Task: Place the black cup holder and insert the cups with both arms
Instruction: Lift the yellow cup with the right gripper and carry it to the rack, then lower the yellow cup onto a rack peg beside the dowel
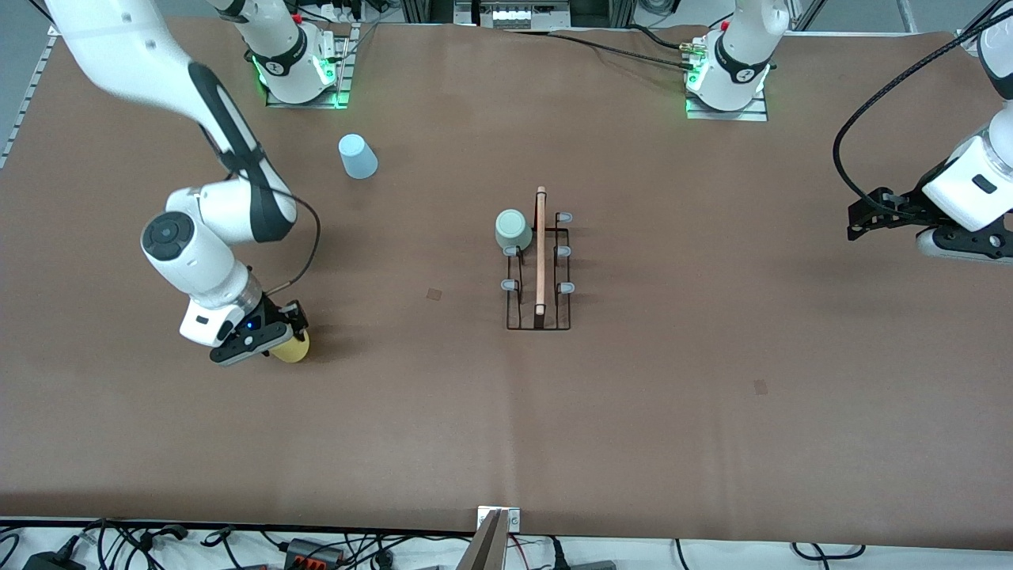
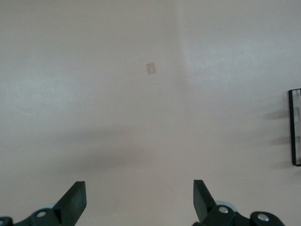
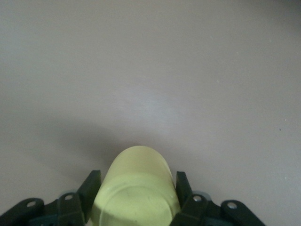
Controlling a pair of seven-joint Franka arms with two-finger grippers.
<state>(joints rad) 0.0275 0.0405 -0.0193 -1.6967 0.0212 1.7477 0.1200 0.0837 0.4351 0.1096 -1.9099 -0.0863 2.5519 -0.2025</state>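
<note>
Yellow cup point(image 1: 293, 347), held up over the right arm's end of the table, is clasped between the fingers of the right gripper point(image 1: 286, 336); in the right wrist view the cup point(image 3: 136, 193) fills the jaws. Black cup holder point(image 1: 539, 269) stands mid-table at about three o'clock from that cup, with the green cup point(image 1: 514, 230) set on a peg. Blue cup point(image 1: 358, 156) stands farthest, near the right arm's base. Left gripper point(image 1: 856, 223) waits at the left arm's end, fingers point(image 2: 75, 200) spread wide and empty.
</note>
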